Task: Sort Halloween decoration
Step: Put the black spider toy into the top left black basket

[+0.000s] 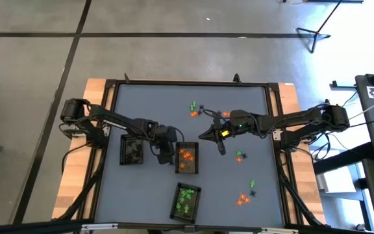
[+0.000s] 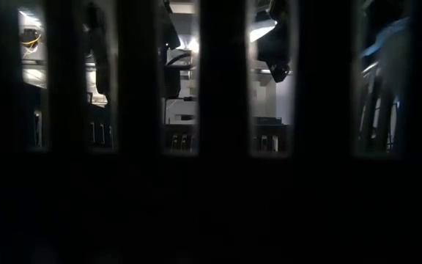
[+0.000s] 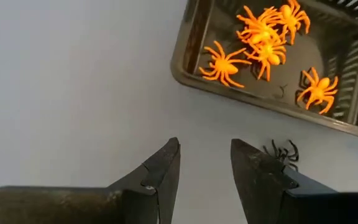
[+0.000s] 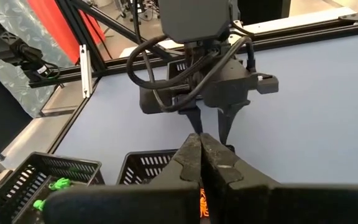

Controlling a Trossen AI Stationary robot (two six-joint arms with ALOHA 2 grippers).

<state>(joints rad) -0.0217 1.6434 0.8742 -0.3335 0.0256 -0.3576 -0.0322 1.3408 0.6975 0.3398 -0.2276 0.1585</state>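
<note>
Three trays are part-filled, so the sort looks somewhere past halfway, with a fair bit still loose.

High view: black tray (image 1: 132,150) holds dark trinkets, orange tray (image 1: 186,158) holds orange ones, green tray (image 1: 186,201) holds green ones. Loose decoration is left on the table (image 1: 252,107): a mixed cluster (image 1: 195,110) toward the far edge, a green, orange and black group just in front of the right arm, and an orange/green group (image 1: 246,195) near the front right. Left gripper (image 1: 165,155) sits between the black and orange trays. Right gripper (image 1: 221,144) hangs over mid-table, just right of the orange tray.

Low view: almost all dark, blocked by what looks like a tray wall close to the lens. No use for progress.

Left wrist view: left gripper (image 3: 205,163) has its fingers partly apart with nothing between them, pointing at bare table. A black spider (image 3: 283,151) lies just beside one finger, outside the orange tray (image 3: 188,46), which holds several orange spiders (image 3: 263,37). Likely the next pick, bound for the black tray.

Right wrist view: right gripper (image 4: 201,149) is fully closed; whether a small orange piece is pinched below the tips I can't tell. The left gripper (image 4: 209,127) is right ahead of it, the green tray (image 4: 48,177) off to one side.
</note>
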